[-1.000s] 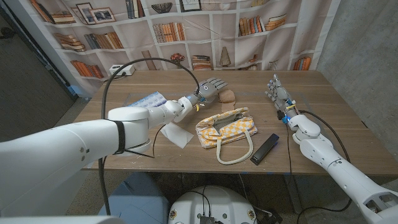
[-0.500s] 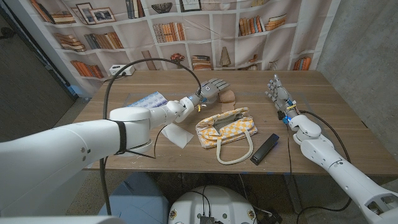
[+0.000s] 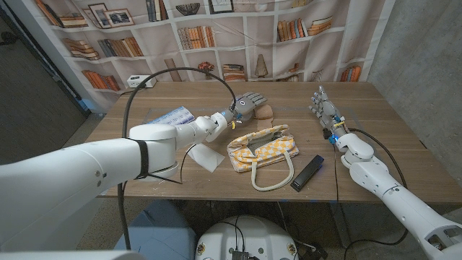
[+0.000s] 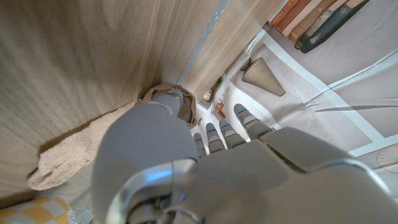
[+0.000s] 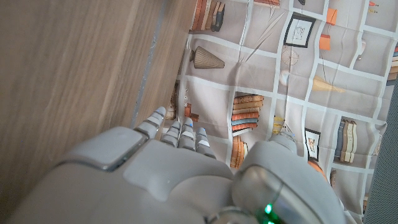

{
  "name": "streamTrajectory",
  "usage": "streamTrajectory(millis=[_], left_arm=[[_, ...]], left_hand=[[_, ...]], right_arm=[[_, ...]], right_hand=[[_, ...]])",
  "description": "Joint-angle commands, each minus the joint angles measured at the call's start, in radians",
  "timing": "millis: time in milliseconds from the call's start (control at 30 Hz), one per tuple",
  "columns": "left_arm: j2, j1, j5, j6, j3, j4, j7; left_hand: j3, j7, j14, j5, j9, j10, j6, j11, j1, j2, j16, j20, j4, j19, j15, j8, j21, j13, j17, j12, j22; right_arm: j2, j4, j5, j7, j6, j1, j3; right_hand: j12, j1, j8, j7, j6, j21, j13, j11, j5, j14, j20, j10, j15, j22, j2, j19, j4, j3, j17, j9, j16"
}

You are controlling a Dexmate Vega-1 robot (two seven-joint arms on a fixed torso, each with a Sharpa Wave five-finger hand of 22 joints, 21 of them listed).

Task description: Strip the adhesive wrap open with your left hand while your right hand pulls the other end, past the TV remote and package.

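My left hand [image 3: 249, 103] has crept a touch farther toward the tan adhesive wrap [image 3: 266, 110]; fingers now nearly over it.

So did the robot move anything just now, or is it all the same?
Only a little. The left hand crept slightly farther out toward the tan wrap roll, fingers apart, holding nothing. The right hand, yellow checked bag, black remote and blue package stayed where they were.

Middle: checked bag [image 3: 262, 145] and black remote [image 3: 307, 172] crowd the worktop [image 3: 375, 123] between both arms.
Open lane: bare wood far right, near right hand [image 3: 322, 105].
Left: blue package [image 3: 170, 117] and white sheet [image 3: 204, 155] lie beside the left arm.
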Motion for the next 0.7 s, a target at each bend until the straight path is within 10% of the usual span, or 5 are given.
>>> streamTrajectory(millis=[33,700], left_arm=[[-0.005,-0.004,-0.017,0.016,0.002,-0.011,-0.046],[0.005,-0.006,-0.029,0.03,0.006,-0.063,-0.05]], left_hand=[[0.012,-0.003,0.003,0.007,0.003,0.005,0.008,0.0,0.012,0.005,0.005,0.0,0.001,0.002,-0.002,0.01,-0.001,0.005,0.005,0.004,0.002],[0.035,-0.005,0.011,0.004,0.003,0.019,0.033,-0.006,0.017,0.005,0.013,-0.001,0.01,0.004,-0.005,0.02,0.0,0.006,0.012,0.011,0.003]], right_arm=[[0.002,0.011,0.0,0.003,-0.003,0.009,-0.001],[-0.002,0.006,0.003,0.0,0.0,0.002,0.006]], right_hand=[[0.002,-0.003,0.006,-0.001,0.001,0.002,0.004,-0.002,-0.002,0.0,0.005,0.005,-0.005,0.004,0.001,0.007,0.002,0.004,0.002,0.003,-0.001],[0.002,-0.002,0.006,-0.004,0.003,0.002,0.004,-0.007,-0.002,0.0,0.005,0.007,-0.005,0.004,0.002,0.007,0.001,0.006,0.001,0.003,-0.001]])
